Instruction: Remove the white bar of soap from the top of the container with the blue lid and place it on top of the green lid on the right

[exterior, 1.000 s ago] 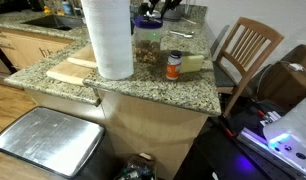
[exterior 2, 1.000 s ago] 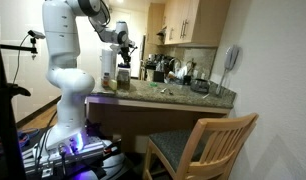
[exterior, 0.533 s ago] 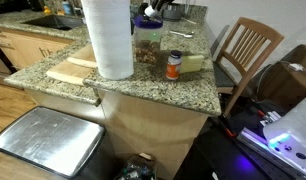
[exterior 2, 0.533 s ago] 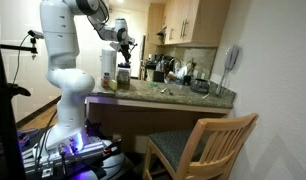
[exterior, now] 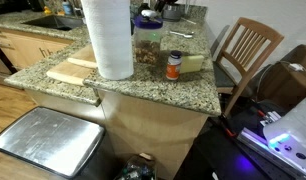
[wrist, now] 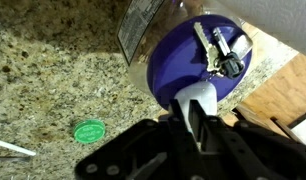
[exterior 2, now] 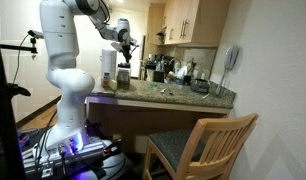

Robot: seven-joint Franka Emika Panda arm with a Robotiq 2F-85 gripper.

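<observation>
In the wrist view my gripper (wrist: 193, 118) is shut on the white bar of soap (wrist: 199, 97), held just above the near edge of the dark blue lid (wrist: 178, 60) of the clear jar. A bunch of keys (wrist: 225, 55) lies on that lid. A small green lid (wrist: 90, 131) lies flat on the granite counter, apart from the jar. In both exterior views the gripper (exterior: 158, 8) (exterior 2: 126, 47) hangs over the jar (exterior: 146, 50), beside the tall paper-towel roll (exterior: 108, 40). The soap cannot be made out there.
A small orange bottle with a dark cap (exterior: 174, 66) stands next to the jar. A wooden board (exterior: 71, 70) lies by the roll. Clutter fills the counter's back (exterior 2: 173, 70). A wooden chair (exterior: 248, 48) stands beside the counter.
The gripper has risen a little above the jar; less of it shows at the top of the exterior view. Nothing else moved.
</observation>
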